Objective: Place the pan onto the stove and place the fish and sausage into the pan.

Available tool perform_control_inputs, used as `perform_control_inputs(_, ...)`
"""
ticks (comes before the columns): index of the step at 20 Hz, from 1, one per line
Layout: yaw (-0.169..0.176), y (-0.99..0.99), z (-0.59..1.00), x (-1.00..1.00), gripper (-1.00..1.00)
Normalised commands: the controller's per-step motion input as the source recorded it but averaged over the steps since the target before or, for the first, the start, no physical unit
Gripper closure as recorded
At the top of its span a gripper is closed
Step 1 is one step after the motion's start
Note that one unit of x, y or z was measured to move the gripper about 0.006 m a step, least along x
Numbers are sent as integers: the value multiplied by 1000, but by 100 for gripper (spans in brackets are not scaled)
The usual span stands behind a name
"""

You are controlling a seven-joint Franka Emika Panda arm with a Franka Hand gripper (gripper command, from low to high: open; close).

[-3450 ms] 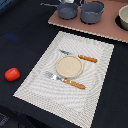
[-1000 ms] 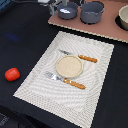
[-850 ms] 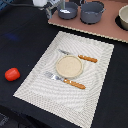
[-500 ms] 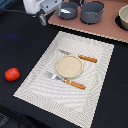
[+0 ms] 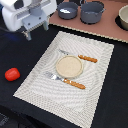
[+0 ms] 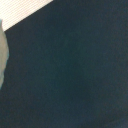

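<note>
The gripper (image 5: 31, 31) hangs over the dark desk (image 5: 107, 95) at about ten o'clock in the exterior view, its white housing filling that corner. Two short pale grey fingers (image 5: 28, 35) point down from it, and the jaws are wide open with nothing between them. The wrist view shows mostly dark desk surface with a pale strip in one corner and a pale edge along one side; nothing in it is gripped.

The pan (image 5: 68, 9) sits at twelve o'clock on the stove (image 5: 107, 27), the pinkish-brown board running along the far edge. Something white, probably the fish (image 5: 65, 11), lies inside the pan, too blurred to be sure. Just beside the pan, at one o'clock, stands a larger grey pot (image 5: 92, 11), and a third vessel (image 5: 123, 17) is cut off at two o'clock.

The sausage (image 5: 12, 74) lies alone on the desk at nine o'clock, well apart from the pan and stove.

In the middle a striped placemat (image 5: 45, 87) carries a round beige plate (image 5: 69, 66), with a wooden-handled knife (image 5: 81, 57) on its far side and a wooden-handled fork (image 5: 66, 81) on its near side
</note>
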Motion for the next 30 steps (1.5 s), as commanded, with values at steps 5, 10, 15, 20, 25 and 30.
perform_control_inputs(5,10,-976,-254,0,-100)
perform_control_inputs(10,98,-803,-125,0,-100)
perform_control_inputs(15,184,-631,-21,0,-100)
perform_control_inputs(20,215,-542,0,0,-100)
perform_control_inputs(25,202,-470,-71,0,-100)
perform_control_inputs(30,172,-199,-77,43,-100)
